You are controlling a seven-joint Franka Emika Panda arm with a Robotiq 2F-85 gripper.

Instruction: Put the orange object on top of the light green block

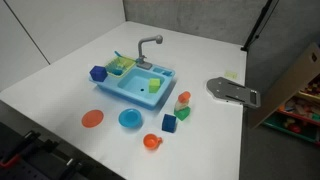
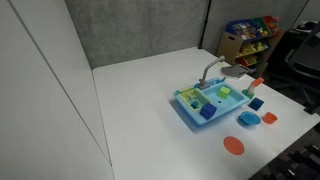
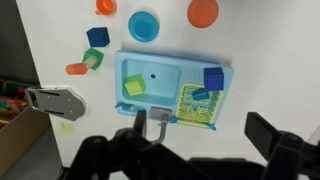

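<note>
In the wrist view the gripper (image 3: pixel 190 158) hangs above the scene with its two dark fingers (image 3: pixel 280 148) spread wide apart and nothing between them. It does not show in either exterior view.

Directly ahead of the fingers lies a blue toy sink (image 3: pixel 175 57) on the white table (image 3: pixel 265 60), its gray faucet (image 3: pixel 150 120) being the part nearest the hand. The light green block (image 3: pixel 134 87) sits inside the sink's basin, just beyond the faucet; it also shows in the basin in an exterior view (image 1: pixel 155 85).

The orange object (image 3: pixel 77 69) lies on the table outside the sink, ahead of the hand and off toward the picture's left. It is touching or just beside a darker green block (image 3: pixel 93 58), and well apart from the light green block. In an exterior view (image 1: pixel 181 99) it seems to sit at the top of that darker block, but I cannot tell whether it rests on it or against it.

A blue cube (image 3: pixel 213 78) stands on the sink's rim beside the drying rack (image 3: pixel 200 108), ahead of the finger at the picture's right. A gray metal plate (image 3: pixel 57 100) lies flat off to the left, nearer the hand than the orange object. Farthest ahead are an orange cup (image 3: pixel 105 6), a blue bowl (image 3: pixel 144 25) and an orange plate (image 3: pixel 203 12).

A shelf (image 2: pixel 245 30) behind the table holds colourful boxes; their print is too small to read.
</note>
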